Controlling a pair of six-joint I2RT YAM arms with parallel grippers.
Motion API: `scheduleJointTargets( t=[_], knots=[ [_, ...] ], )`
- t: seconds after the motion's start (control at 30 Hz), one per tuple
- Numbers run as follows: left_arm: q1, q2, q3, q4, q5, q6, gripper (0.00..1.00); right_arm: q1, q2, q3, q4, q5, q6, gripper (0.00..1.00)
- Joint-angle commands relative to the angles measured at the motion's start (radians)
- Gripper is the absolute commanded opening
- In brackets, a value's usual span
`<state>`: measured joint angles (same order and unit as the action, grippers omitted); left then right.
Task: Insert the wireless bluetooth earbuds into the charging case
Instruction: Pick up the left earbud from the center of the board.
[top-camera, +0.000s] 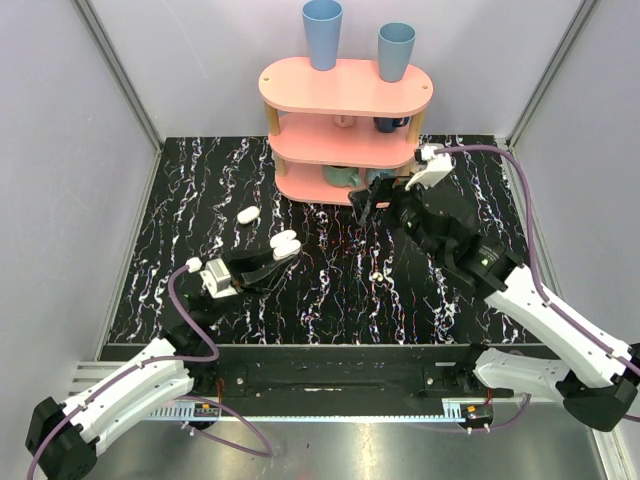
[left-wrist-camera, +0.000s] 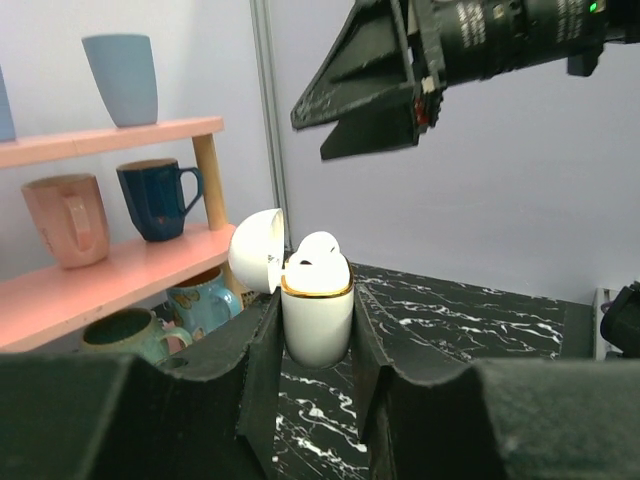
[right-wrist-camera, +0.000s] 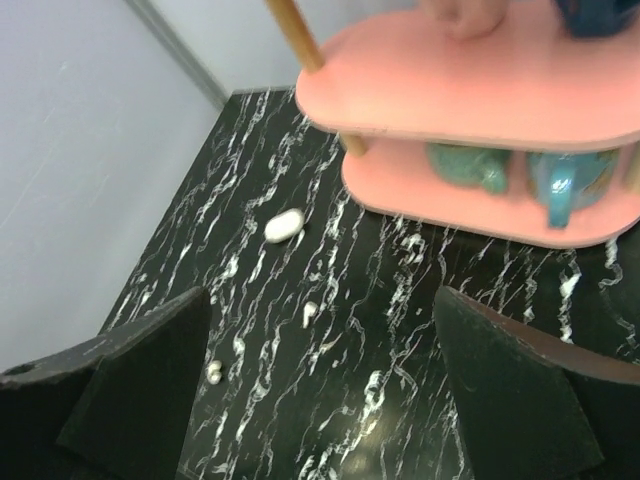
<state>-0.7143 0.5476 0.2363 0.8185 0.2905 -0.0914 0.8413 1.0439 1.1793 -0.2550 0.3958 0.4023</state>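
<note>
From above: saw the left pincer (top-camera: 278, 256) pinching the white charging case (top-camera: 285, 243) over the black surface (top-camera: 200, 200). Saw the right pincer (top-camera: 372, 200) spread wide, close to the pink shelf (top-camera: 345, 85).

Left wrist: saw the charging case (left-wrist-camera: 316, 310) upright between the fingers (left-wrist-camera: 260, 370), lid open, an earbud (left-wrist-camera: 318, 252) poking out on top.

Right wrist: saw both fingers (right-wrist-camera: 140, 380) far apart, and a small white bit (right-wrist-camera: 309, 313), maybe an earbud, on the surface.

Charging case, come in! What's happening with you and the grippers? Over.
Left gripper shut on charging case, lid open, earbud inside. Right gripper open, empty. Nothing blocking; white oval object lies apart on table.
</note>
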Motion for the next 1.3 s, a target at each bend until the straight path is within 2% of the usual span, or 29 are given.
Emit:
scheduleJointTargets(
  t=[0.0,0.17,0.3,0.43,0.57,0.83,0.93,1.03,1.07,1.17,1.27],
  knots=[
    [0.001,-0.021,0.054,0.11,0.007,0.055,0.0,-0.053,0.053,0.072,-0.124,-0.273,0.13,1.0],
    [0.001,-0.032,0.022,0.192,-0.043,0.035,0.0,-0.11,0.122,0.108,-0.174,-0.388,0.152,1.0],
    [0.001,-0.04,-0.067,0.361,-0.128,0.016,0.0,-0.16,0.166,0.103,-0.19,-0.428,0.161,1.0],
    [0.001,-0.031,-0.065,0.283,-0.114,0.031,0.0,-0.174,0.24,0.102,-0.193,-0.436,0.121,0.95],
    [0.004,-0.017,-0.084,0.335,-0.125,0.035,0.0,-0.174,0.323,0.117,-0.193,-0.43,0.095,0.87],
    [0.047,-0.118,-0.155,0.289,-0.159,0.012,0.0,-0.174,0.531,0.186,-0.191,-0.44,0.119,0.83],
    [0.091,-0.156,-0.157,0.209,-0.136,0.007,0.0,-0.174,0.608,0.23,-0.19,-0.434,0.148,0.83],
    [0.177,-0.17,-0.183,0.231,-0.082,-0.054,0.0,-0.174,0.677,0.272,-0.193,-0.426,0.17,0.82],
    [0.238,-0.17,-0.189,0.24,-0.061,-0.098,0.0,-0.174,0.692,0.284,-0.194,-0.423,0.174,0.82],
    [0.367,-0.138,-0.201,0.287,0.05,-0.197,0.0,-0.174,0.746,0.321,-0.194,-0.439,0.184,0.82],
    [0.456,-0.068,-0.233,0.437,0.11,-0.286,0.0,-0.17,0.791,0.355,-0.196,-0.446,0.193,0.81]
  ],
)
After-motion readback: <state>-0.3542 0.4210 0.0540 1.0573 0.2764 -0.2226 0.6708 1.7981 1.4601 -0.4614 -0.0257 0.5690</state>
